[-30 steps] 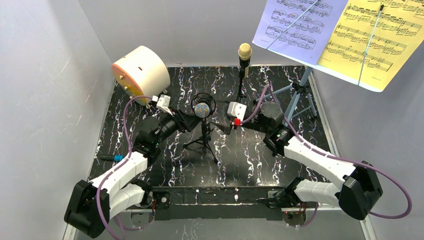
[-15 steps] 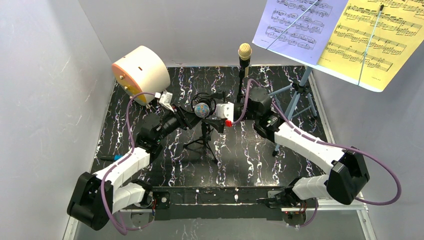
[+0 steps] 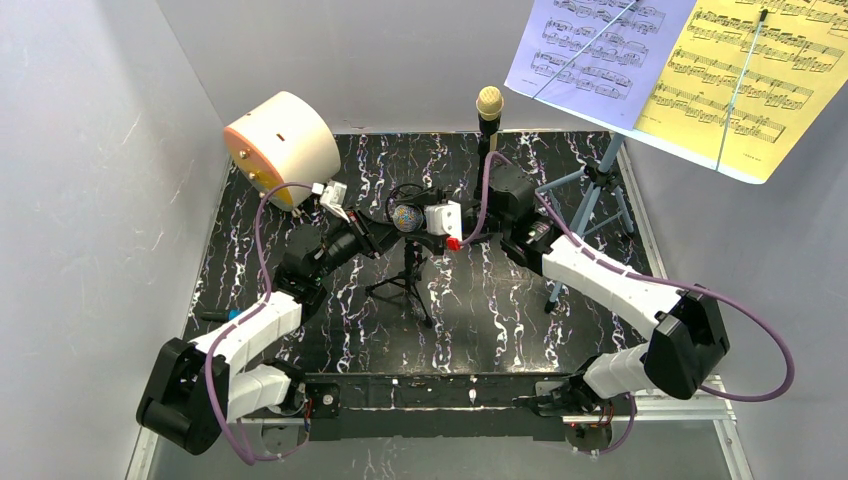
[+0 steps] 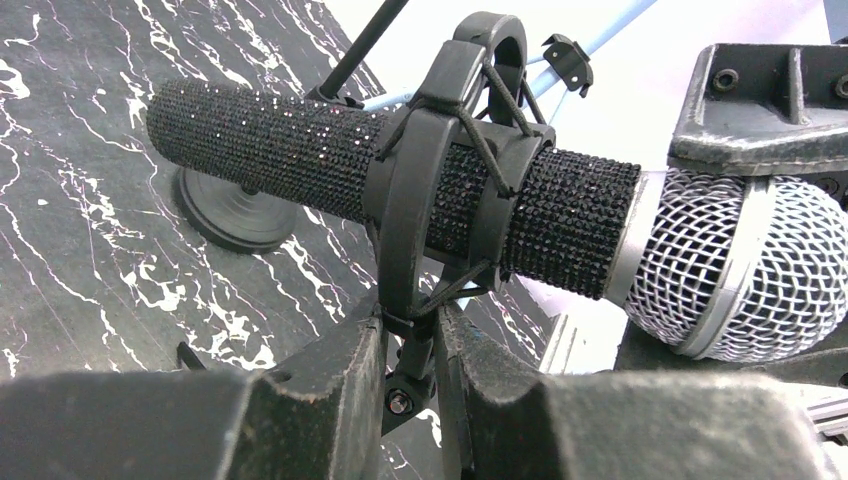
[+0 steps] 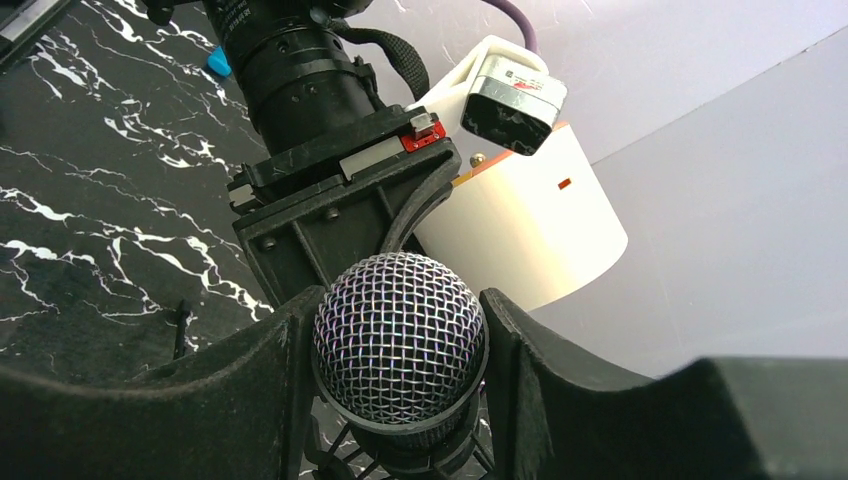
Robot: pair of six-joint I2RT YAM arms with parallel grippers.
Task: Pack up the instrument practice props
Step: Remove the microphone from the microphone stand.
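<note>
The silver-headed microphone [image 3: 405,215] stands upright in a black shock mount [image 4: 440,180] on top of the black tripod pole [image 3: 408,275]. My left gripper [image 4: 410,345] is shut on the mount's stem just under the ring. My right gripper [image 5: 400,300] comes from the other side and is shut on the mesh head [image 5: 400,330], one finger on each side. The cream microphone [image 3: 489,101] stands upright on its round-base pole [image 3: 486,160] behind. The blue music rack [image 3: 595,185] at the back right carries the lavender sheet [image 3: 590,45] and the yellow sheet [image 3: 745,70].
A big cream cylinder [image 3: 280,140] with an orange face lies at the back left, close behind my left arm. Grey walls close in both sides and the back. The round base [image 4: 235,210] sits on the black marbled mat [image 3: 480,310] just beyond the microphone.
My right arm swung left to the silver head and its jaws narrowed onto it. My left gripper closed on the mount's stem.
</note>
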